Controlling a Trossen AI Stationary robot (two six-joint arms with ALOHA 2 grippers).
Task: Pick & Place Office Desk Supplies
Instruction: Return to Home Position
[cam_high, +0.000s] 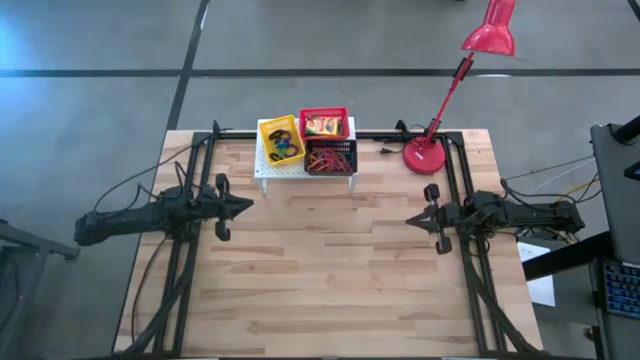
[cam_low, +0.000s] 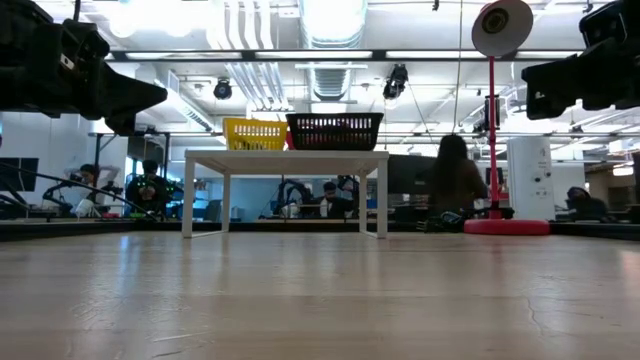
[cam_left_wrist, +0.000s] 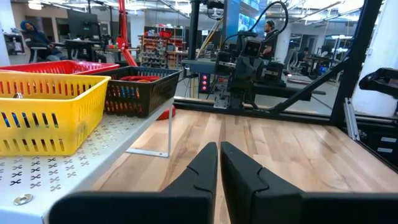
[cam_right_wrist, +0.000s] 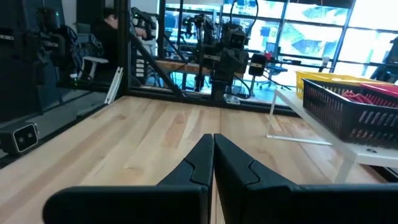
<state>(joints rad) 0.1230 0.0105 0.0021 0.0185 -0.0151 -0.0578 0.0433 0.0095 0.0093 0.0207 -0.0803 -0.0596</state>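
Your L gripper (cam_left_wrist: 219, 147): fingers pressed together, empty. R gripper (cam_right_wrist: 212, 138): same. Both hover at the table sides, facing inward. Rubber bands (cam_high: 330, 160) sit in the black basket (cam_left_wrist: 134, 98) on the shelf (cam_left_wrist: 81, 168), far edge btwn arms, nearer L. Prob. nothing to grab.

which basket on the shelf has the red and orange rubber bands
The black basket, at the front right of the shelf; the yellow basket sits left of it, the red basket behind.
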